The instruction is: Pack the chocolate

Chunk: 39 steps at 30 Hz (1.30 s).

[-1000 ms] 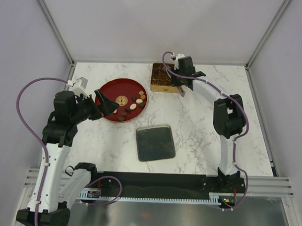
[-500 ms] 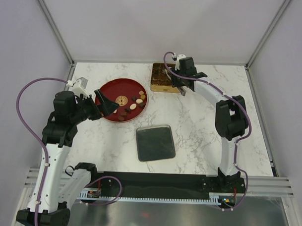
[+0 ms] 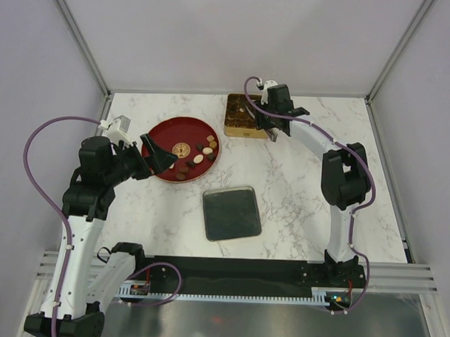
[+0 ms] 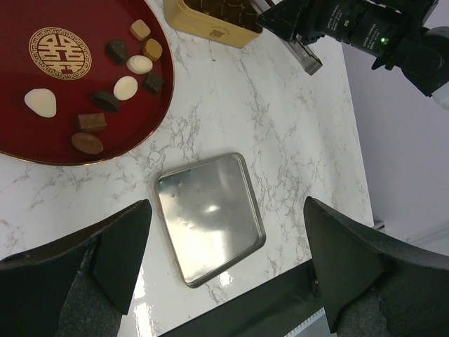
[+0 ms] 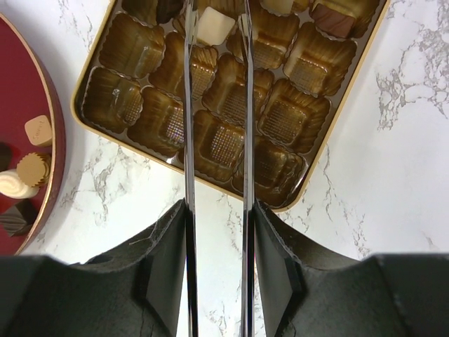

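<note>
Several small chocolates (image 3: 198, 156), dark, tan and cream, lie on the right side of the red dish (image 3: 165, 135); they also show in the left wrist view (image 4: 116, 88). The gold tin (image 3: 240, 116) holds a brown cell tray (image 5: 203, 105). My right gripper (image 5: 215, 14) hangs over the tin, its thin blades slightly apart on either side of a cream chocolate (image 5: 214, 25) that sits in a back cell with a gap on each side. A few more pieces fill back cells (image 5: 330, 17). My left gripper (image 3: 156, 154) is wide open and empty over the dish's left part.
The silver tin lid (image 3: 231, 212) lies flat in front of the dish, also seen in the left wrist view (image 4: 210, 214). The dish's gold emblem (image 4: 59, 53) is at its centre. The dish rim (image 5: 52, 133) is close to the tin's left side.
My right gripper has shifted slightly right over the tin. The left arm has not moved.
</note>
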Each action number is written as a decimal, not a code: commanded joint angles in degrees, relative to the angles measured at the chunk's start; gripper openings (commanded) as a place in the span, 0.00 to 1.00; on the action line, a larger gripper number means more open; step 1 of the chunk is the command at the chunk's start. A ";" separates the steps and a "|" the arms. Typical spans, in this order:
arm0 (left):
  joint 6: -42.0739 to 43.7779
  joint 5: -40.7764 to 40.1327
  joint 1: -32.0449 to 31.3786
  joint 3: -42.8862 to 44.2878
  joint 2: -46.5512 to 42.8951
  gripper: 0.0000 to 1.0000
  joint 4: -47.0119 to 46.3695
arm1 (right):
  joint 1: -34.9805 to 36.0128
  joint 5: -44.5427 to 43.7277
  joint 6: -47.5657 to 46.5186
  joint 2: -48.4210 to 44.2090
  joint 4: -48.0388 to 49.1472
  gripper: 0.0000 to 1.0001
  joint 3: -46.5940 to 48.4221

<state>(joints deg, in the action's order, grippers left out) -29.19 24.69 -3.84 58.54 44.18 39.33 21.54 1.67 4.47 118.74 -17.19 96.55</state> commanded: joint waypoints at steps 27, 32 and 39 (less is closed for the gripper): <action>-2.10 3.35 0.23 2.80 -2.17 0.97 -0.22 | 29.60 6.33 -2.71 -6.42 12.70 0.53 -12.35; -1.92 3.35 0.23 2.45 -2.26 0.97 -0.13 | 30.75 5.71 -3.94 -4.13 12.71 0.54 -11.74; -2.10 3.26 0.23 2.36 -2.09 0.97 -0.22 | 31.19 4.83 -3.94 -0.88 12.36 0.54 -10.42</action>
<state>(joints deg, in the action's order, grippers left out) -30.00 26.11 -3.84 59.51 42.44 39.75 52.62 6.72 1.65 116.49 -7.07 84.27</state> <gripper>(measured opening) 0.972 0.544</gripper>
